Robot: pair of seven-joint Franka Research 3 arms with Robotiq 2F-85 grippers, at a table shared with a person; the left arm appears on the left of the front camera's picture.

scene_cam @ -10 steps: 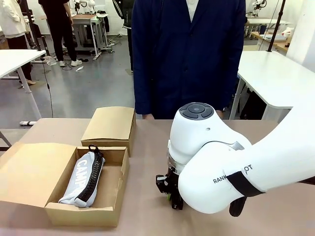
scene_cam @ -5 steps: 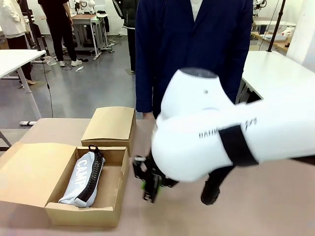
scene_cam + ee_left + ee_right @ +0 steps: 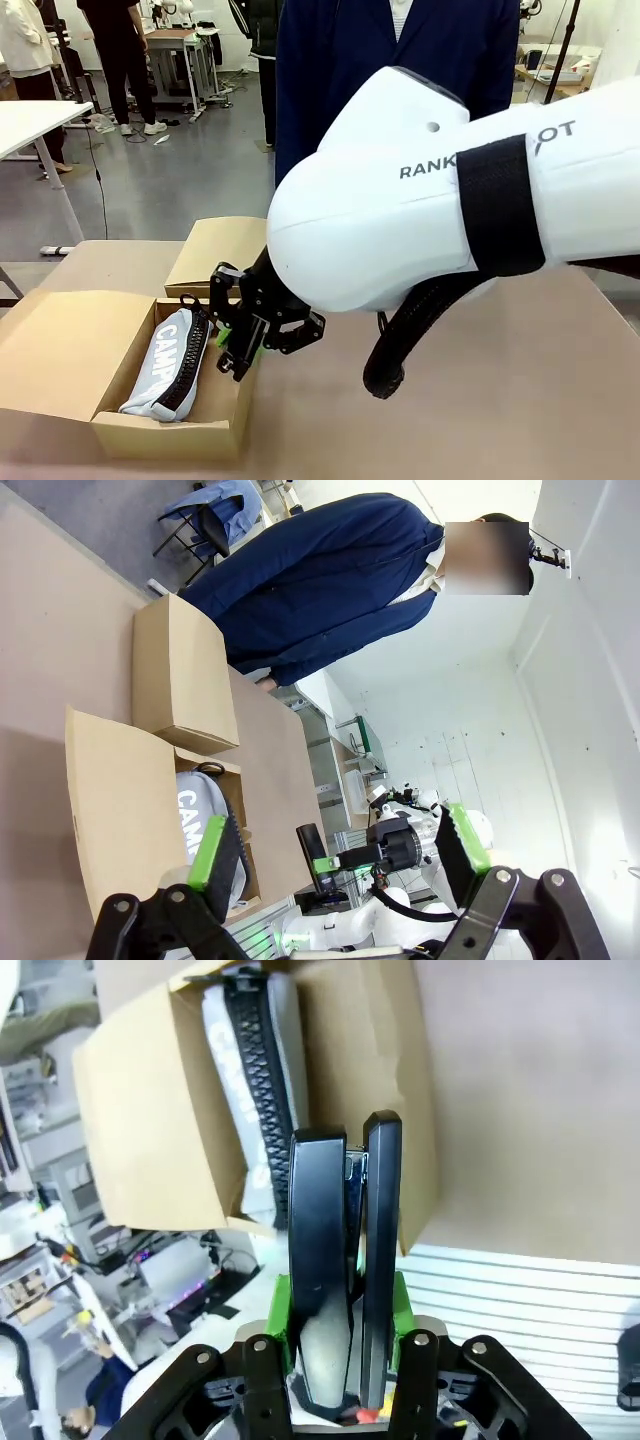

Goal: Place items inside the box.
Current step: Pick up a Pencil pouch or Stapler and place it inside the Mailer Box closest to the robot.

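Note:
My right gripper [image 3: 241, 343] is shut on a black stapler [image 3: 338, 1230], which stands upright between its green pads. It hangs over the right wall of the open cardboard box [image 3: 120, 425], tilted toward the inside. A grey zip pencil case [image 3: 168, 365] marked CAMPUS lies along the box floor, and the right wrist view shows it [image 3: 250, 1080] just beyond the stapler's tip. My left gripper [image 3: 335, 855] is open with nothing between its fingers, high above the table and pointing almost level.
A closed cardboard box [image 3: 224, 252] stands right behind the open one. A person in a dark blue coat [image 3: 390, 60] stands at the far side of the table. My bulky right arm [image 3: 450, 210] spans the middle; the bare tabletop [image 3: 520, 400] lies to the right.
My right arm has swung left from the middle of the table to the open box's right wall, carrying the stapler. The pencil case has not moved.

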